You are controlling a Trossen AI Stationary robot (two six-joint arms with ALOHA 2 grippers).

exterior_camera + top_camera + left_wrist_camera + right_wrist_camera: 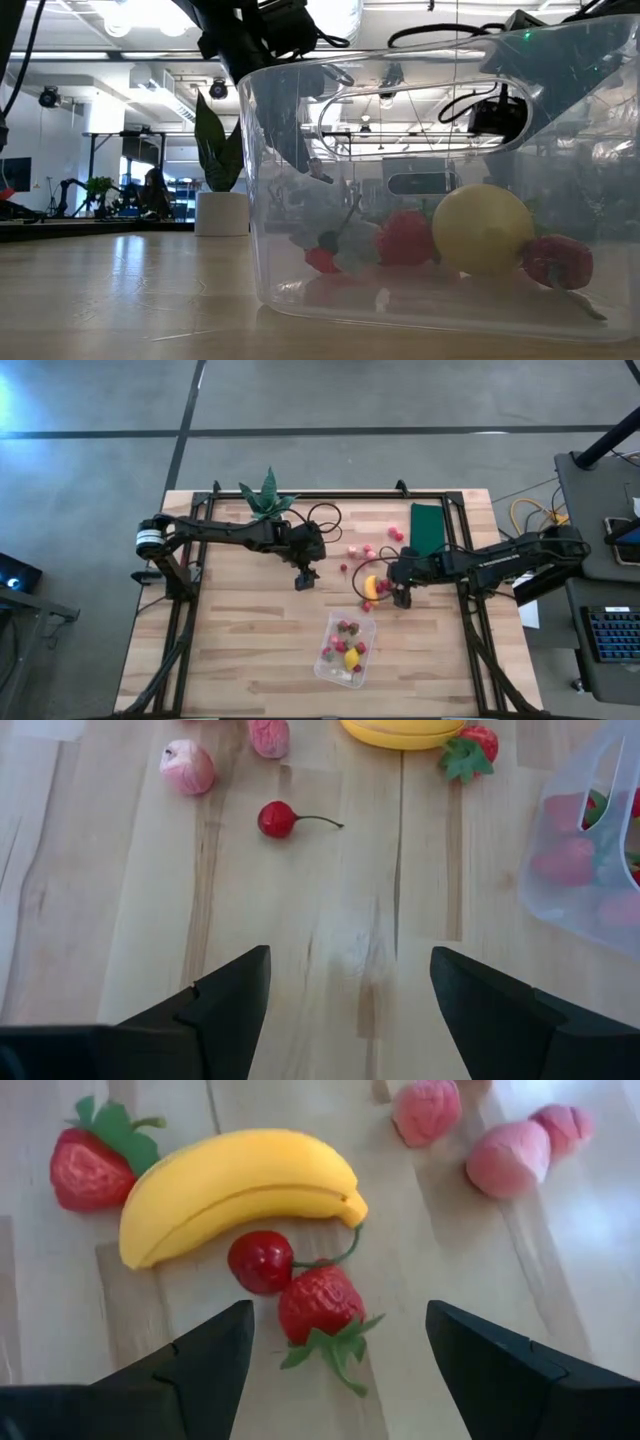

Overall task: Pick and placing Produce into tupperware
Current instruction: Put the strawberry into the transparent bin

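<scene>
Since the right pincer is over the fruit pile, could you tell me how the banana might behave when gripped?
The banana looks smooth and glossy, so it may slip. Its curved body might pivot or rock if nudged. A cherry and strawberry lie against it and would probably shift too.

We hold our dark two-finger left gripper point(306, 578) raised at mid-table, fingers point(225, 1005) spread, nothing between them. Our dark two-finger right gripper point(401, 598) likewise hangs spread and empty.
</scene>
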